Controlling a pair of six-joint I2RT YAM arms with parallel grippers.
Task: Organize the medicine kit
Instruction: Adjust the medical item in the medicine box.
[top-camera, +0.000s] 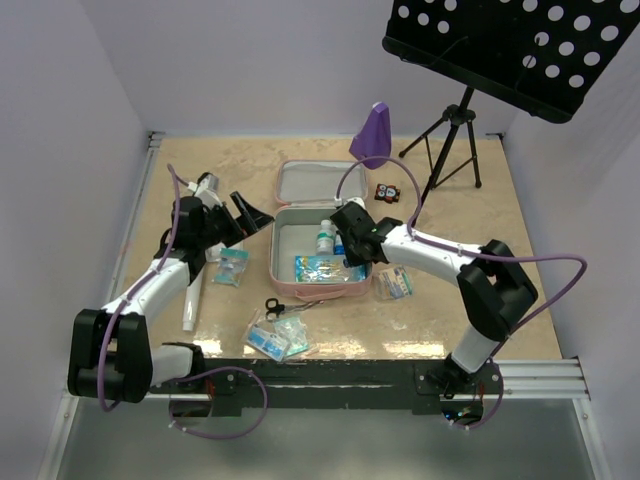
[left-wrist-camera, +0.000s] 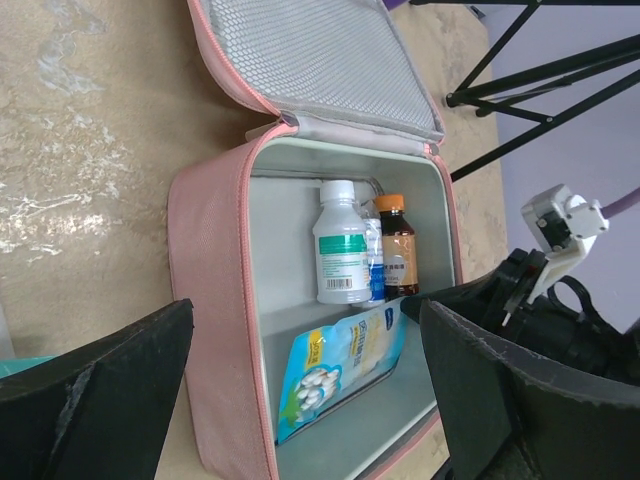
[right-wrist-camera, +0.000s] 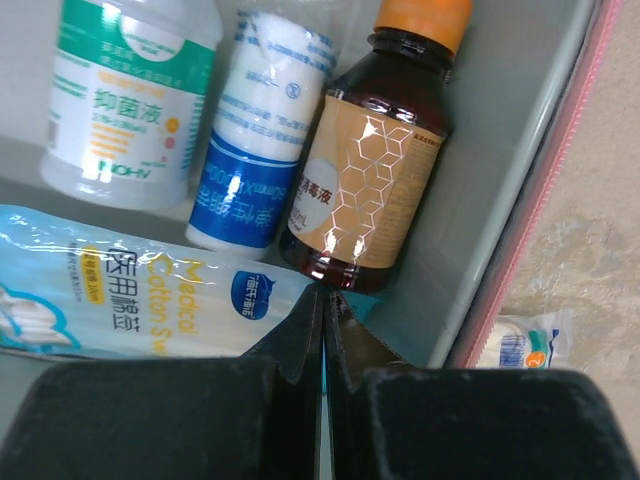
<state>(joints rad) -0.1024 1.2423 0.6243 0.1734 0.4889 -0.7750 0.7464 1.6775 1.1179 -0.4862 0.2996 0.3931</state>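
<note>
**Entry: right arm working inside the kit, left arm standing by**

**Top view.** The medicine kit (top-camera: 275, 262), a pink rounded zip case with pale lining, lies open at table centre. Its lid (top-camera: 307, 182) is laid back at 12 o'clock. The left gripper (top-camera: 245, 220) hangs off the case's 9 o'clock, fingers spread wide and empty. The right gripper (top-camera: 346, 256) reaches into the tray from 3 o'clock. Black-handled scissors (top-camera: 280, 306) and loose sachets (top-camera: 275, 342) lie outside at 6 to 7 o'clock, so packing looks only part done.

**Left wrist view.** A white plastic bottle with a green label (left-wrist-camera: 340, 255) and a brown bottle with an orange cap (left-wrist-camera: 397, 255) sit side by side against the hinge-side wall. A flat blue-and-white plastic swab packet (left-wrist-camera: 340, 375) lies at their 6 o'clock.

**Right wrist view.** The right fingers are pressed together. A thin teal sliver shows in the seam, so they appear to nip the swab packet's corner. A white-and-blue bandage roll (right-wrist-camera: 260, 130) stands between the two bottles.

**Risks.**
- A hold on thin film may slip.
- Dragging the swab packet could nudge the brown bottle just beside the fingertips and tip or roll it.

**Surface and room.** The tabletop (top-camera: 480, 200) is beige and marbled, with white walls on three sides. A black perforated music stand (top-camera: 520, 50) overhangs at 2 o'clock. A purple metronome-shaped object (top-camera: 375, 135) sits at the lid's 1 o'clock.
</note>
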